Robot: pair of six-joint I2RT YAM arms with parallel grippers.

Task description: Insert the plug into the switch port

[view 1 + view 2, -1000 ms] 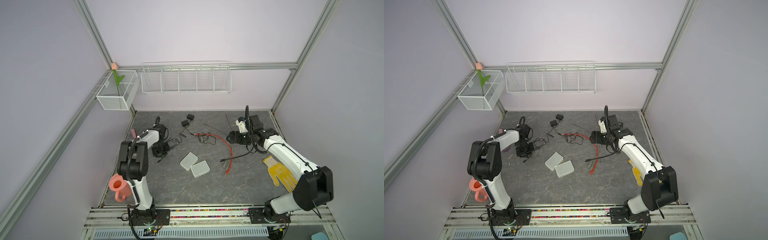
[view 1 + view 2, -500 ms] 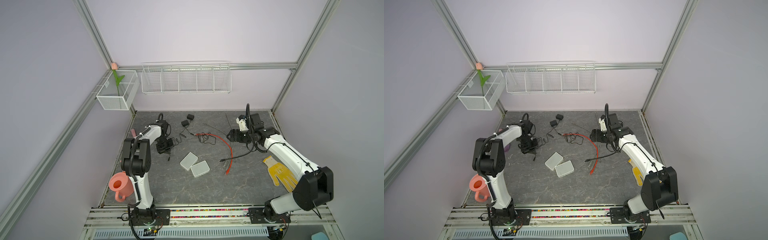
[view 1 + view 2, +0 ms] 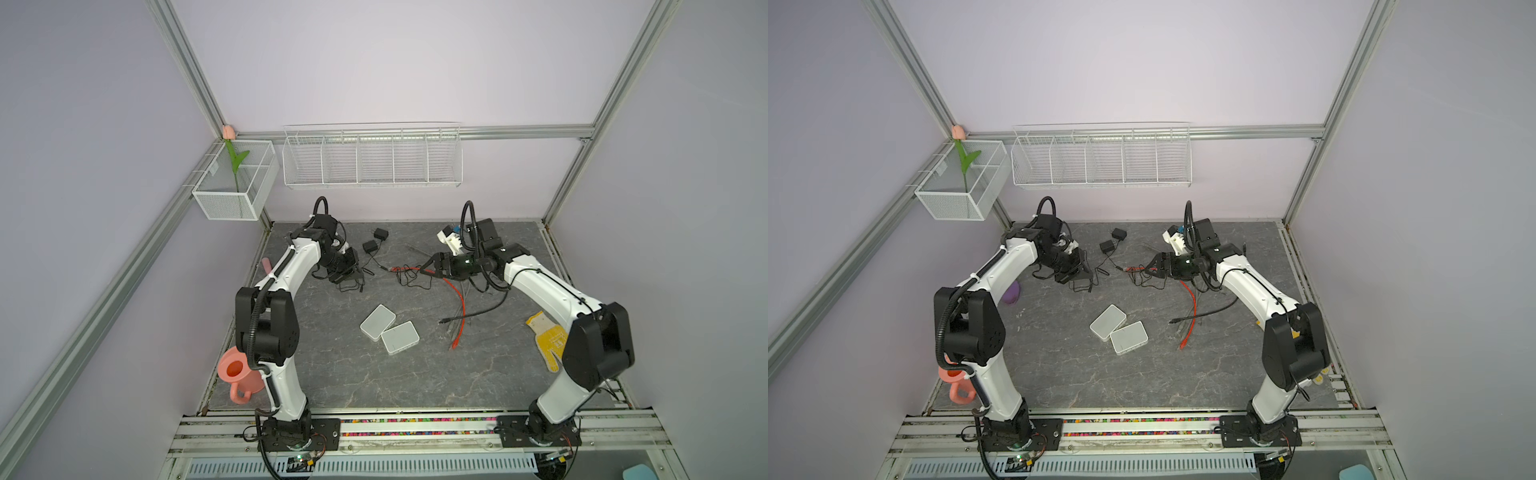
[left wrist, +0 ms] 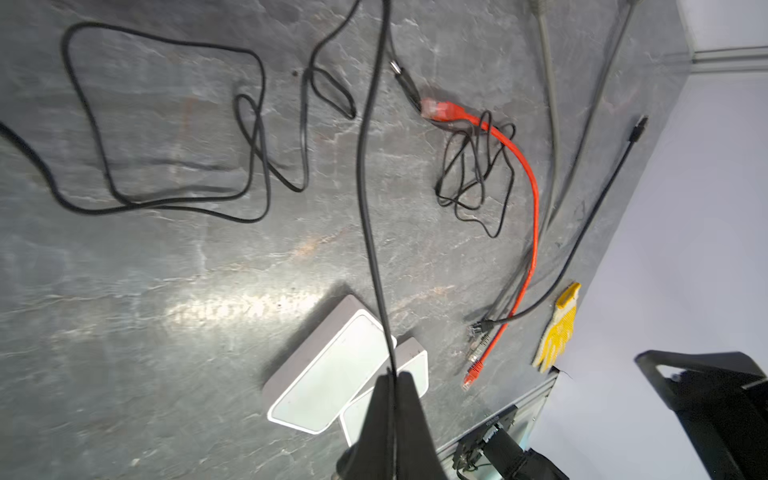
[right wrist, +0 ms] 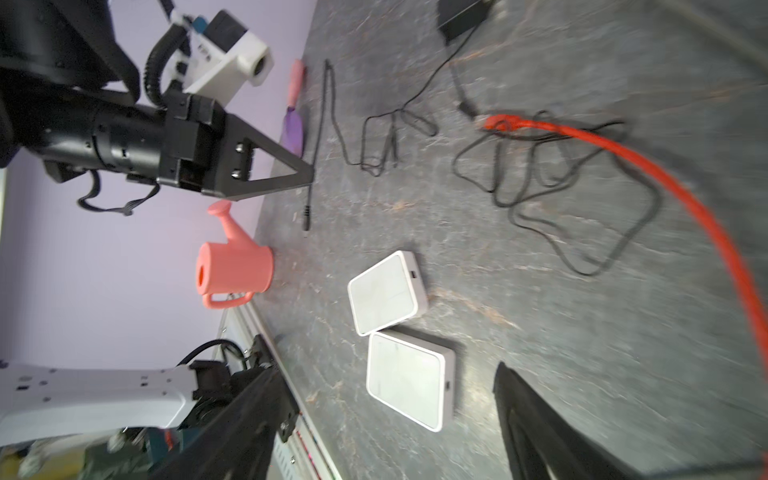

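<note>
Step in hand: likely carrying the plug (image 5: 306,214) up and inward to meet the right gripper, which is coming over to take it; insertion not yet begun.
Left end effector (image 4: 392,380): clamped shut on the thin black cable (image 4: 365,166), a short way up from the plug, which sticks out just past the fingertips.
Plug location: near 10 o'clock on the bench (image 3: 353,382), well apart from the switches; it is clear of the surface.
Switch position: two white boxes side by side, seemingly touching, just toward 6 o'clock from the bench centre. The right wrist view shows a small port (image 5: 413,274) in a side wall of each.
Right end effector (image 3: 430,266): wide open and empty, above the red cable (image 4: 535,199) and a black tangle near 1 o'clock.
Arm pose: left arm stretched toward 10 o'clock, wrist angled down; right arm reaching inward, pointing toward 9 o'clock.
Doing it well: held by its cord, the plug can wobble. I judge it needs a grip nearer the plug body, the barrel lined up squarely with the port, and the light switch braced against sliding.
</note>
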